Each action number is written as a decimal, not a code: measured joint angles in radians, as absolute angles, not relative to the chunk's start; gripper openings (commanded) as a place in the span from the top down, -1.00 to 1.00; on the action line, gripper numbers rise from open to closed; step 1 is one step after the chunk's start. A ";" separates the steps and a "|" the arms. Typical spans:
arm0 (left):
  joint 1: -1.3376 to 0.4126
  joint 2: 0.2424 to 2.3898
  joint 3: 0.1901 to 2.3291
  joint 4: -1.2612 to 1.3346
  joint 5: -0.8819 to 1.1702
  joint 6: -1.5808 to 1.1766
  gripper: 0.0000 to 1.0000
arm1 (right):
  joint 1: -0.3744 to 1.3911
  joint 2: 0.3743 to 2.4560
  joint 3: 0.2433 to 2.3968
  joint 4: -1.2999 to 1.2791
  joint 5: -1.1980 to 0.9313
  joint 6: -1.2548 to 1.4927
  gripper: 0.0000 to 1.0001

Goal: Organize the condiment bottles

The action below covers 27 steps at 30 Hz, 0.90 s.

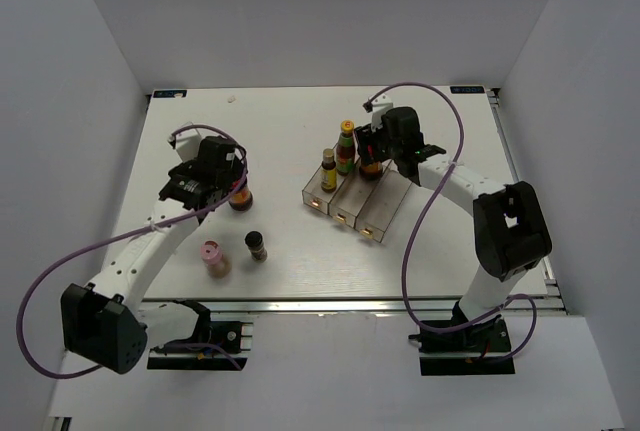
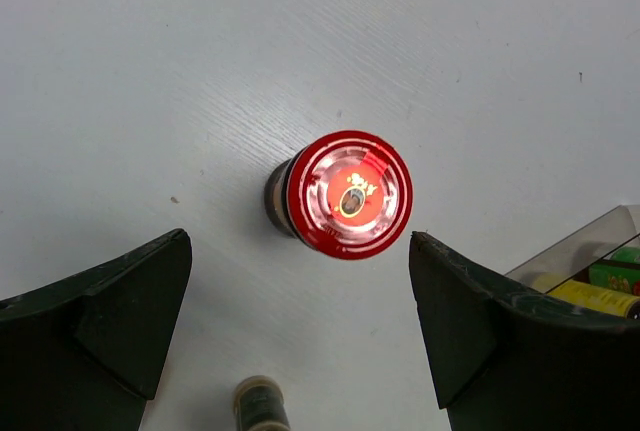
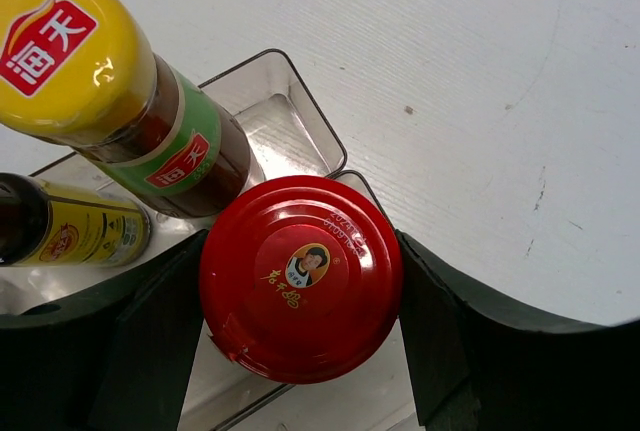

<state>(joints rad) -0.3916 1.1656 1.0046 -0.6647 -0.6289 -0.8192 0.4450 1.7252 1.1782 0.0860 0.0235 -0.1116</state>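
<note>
clear plastic tray (image 1: 382,223): three condiment bottles (image 1: 345,147); desk (image 1: 270,131): three more. my right end effector (image 3: 300,331) is letting go of a squat red-lidded jar (image 3: 300,271); left end effector (image 2: 298,281) released.

Upright in the tray (image 1: 385,223), at the far ends: small yellow-capped bottle (image 1: 328,171) in the left compartment, tall yellow-capped bottle (image 1: 346,146) there too, right red-lidded jar (image 1: 370,163) in the middle. Upright on the tabletop (image 1: 290,121): left red-lidded jar (image 1: 240,197), pink bottle (image 1: 212,257), black-capped bottle (image 1: 257,245).
</note>
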 measured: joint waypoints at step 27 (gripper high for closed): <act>-0.296 1.506 1.148 -0.587 -0.406 -0.683 -0.96 | 0.445 1.207 0.982 0.186 0.191 0.075 -0.79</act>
<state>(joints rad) -0.2962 1.5063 1.1481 -0.5873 -0.4057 -0.6830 0.4450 1.2068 0.9825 0.1864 0.1909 0.0753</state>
